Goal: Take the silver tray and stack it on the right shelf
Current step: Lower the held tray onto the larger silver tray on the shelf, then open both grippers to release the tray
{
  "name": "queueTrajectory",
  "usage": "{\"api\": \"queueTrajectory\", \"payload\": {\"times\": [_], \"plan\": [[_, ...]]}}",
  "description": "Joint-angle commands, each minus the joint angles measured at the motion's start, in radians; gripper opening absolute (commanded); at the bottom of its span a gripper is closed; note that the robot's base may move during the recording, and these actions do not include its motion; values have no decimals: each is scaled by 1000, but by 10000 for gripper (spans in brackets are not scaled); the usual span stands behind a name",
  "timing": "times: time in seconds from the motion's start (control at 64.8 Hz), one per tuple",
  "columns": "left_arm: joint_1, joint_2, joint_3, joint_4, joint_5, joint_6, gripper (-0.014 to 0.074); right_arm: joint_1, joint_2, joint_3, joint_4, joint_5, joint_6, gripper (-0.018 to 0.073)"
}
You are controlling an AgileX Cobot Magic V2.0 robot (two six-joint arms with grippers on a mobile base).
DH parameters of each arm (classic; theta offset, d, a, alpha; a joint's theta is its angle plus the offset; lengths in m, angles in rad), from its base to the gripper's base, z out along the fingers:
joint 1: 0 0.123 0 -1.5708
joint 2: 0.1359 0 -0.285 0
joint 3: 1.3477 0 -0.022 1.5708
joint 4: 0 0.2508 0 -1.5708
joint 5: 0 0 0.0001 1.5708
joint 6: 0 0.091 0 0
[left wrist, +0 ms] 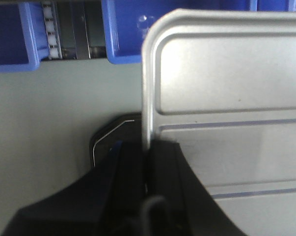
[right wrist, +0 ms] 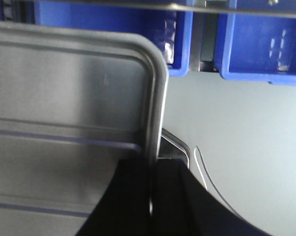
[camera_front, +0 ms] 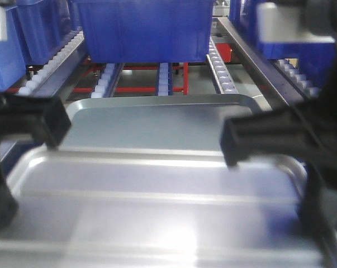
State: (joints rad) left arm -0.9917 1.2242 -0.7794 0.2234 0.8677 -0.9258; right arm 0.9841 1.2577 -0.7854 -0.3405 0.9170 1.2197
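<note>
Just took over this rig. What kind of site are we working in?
Probably a factory or warehouse flow-rack station: white roller tracks, blue plastic bins and a silver tray in front.

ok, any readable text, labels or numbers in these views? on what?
None readable.
The silver tray shows bare metal with no marking.
The blue bin has a small raised mark near its corner, too blurred to read.
</note>
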Motion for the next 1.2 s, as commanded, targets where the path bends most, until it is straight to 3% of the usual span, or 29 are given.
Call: {"api": "queueTrajectory", "payload": {"times": [0.0, 0.077, 0.231, 0.478, 0.725, 1.188], "plan": [[89, -6, -55, 32, -64, 117, -99, -76, 2, -63, -67, -63, -64, 57], [174, 28, -85, 17, -136, 198, -99, -161, 43, -104, -68, -137, -130, 57], [279, 124, -141, -70, -273, 357, -99, -290, 133, -195, -68, -229, -217, 57], [353, 318, -284, -63, -365, 392, -99, -443, 319, -352, -68, -362, -302, 57], [368, 438, -392, -56, -365, 395, -100, -471, 431, -441, -68, -356, -308, 57], [368, 475, -392, -44, -347, 395, -100, -471, 449, -441, -68, -330, -308, 58]]}}
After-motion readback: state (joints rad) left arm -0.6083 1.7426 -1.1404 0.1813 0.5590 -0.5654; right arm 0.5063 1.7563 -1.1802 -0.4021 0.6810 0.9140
